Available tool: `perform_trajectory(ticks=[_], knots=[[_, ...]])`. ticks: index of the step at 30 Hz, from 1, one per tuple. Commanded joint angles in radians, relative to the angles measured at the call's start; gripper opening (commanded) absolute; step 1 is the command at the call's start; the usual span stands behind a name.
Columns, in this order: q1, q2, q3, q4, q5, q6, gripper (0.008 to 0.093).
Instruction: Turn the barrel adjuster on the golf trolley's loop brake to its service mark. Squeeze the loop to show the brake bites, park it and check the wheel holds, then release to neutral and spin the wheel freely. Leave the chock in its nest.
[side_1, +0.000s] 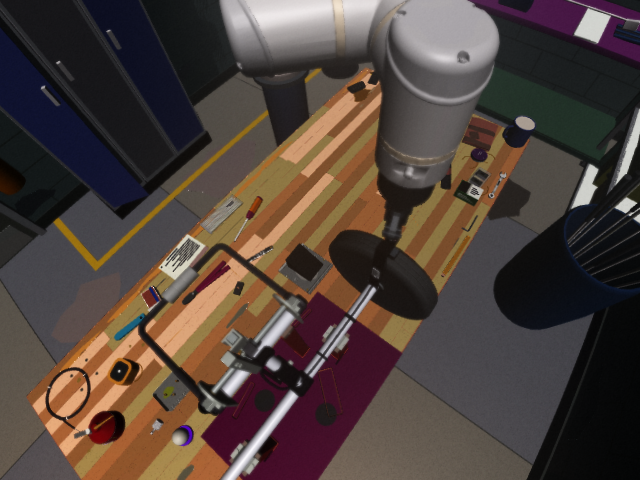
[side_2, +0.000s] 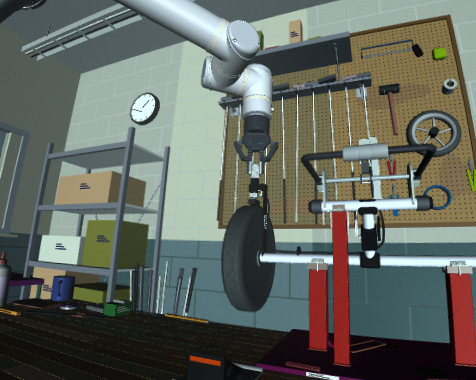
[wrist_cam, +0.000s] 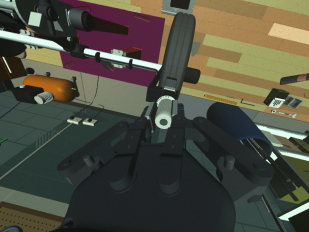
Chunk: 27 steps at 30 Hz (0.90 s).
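The golf trolley rig stands on red posts over a maroon mat (side_1: 315, 392) at the near end of the wooden bench. Its black wheel (side_1: 382, 274) (side_2: 248, 257) (wrist_cam: 178, 47) sits at the end of a white axle tube (side_2: 320, 258). A black brake caliper (wrist_cam: 160, 87) sits on top of the wheel. A white knurled barrel adjuster (wrist_cam: 163, 112) (side_2: 254, 170) sticks up from it. The black loop handle (side_1: 170, 310) (side_2: 370, 152) with a grey grip is partway along the tube. My gripper (wrist_cam: 162, 122) (side_2: 255, 162) (side_1: 393, 230) hangs straight above the wheel, closed around the barrel adjuster.
Behind the rig a pegboard (side_2: 360, 120) carries tools and a spare wheel. A grey tray with a dark block (side_1: 305, 264) lies left of the wheel. Small tools, a cable coil (side_1: 67, 395) and a red cup (side_1: 106, 426) scatter the bench. A blue bin (side_1: 568, 268) stands off its right edge.
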Motion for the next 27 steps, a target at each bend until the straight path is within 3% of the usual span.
perform_trajectory(ticks=[1,8,27], knots=[[0.0,-0.001,-0.001,0.0,0.0,0.0,0.008],[0.0,-0.001,-0.001,0.0,0.0,0.0,0.0085],[0.0,-0.001,-0.001,0.0,0.0,0.0,0.0465]])
